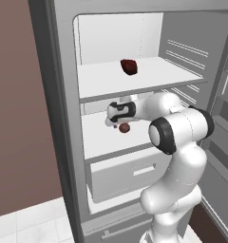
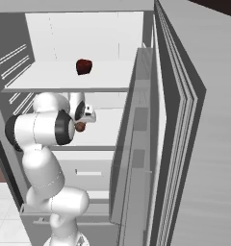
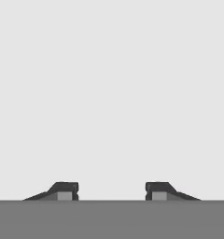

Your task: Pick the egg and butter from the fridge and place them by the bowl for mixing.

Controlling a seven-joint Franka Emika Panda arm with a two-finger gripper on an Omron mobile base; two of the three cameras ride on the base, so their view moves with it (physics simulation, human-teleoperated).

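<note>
The fridge stands open, and my arm reaches onto its middle shelf. The egg, a small reddish-brown ball, lies on that shelf right under my hand. From the right it is the egg just below the wrist. My gripper is close beside the egg; whether it touches I cannot tell. In the hand view the gripper faces a plain white surface, its fingertips apart with nothing between them. The butter and the bowl are out of view.
A larger, lumpy dark red item sits on the upper shelf. A white drawer lies below the middle shelf. The open door with its ribbed racks hems in the right side.
</note>
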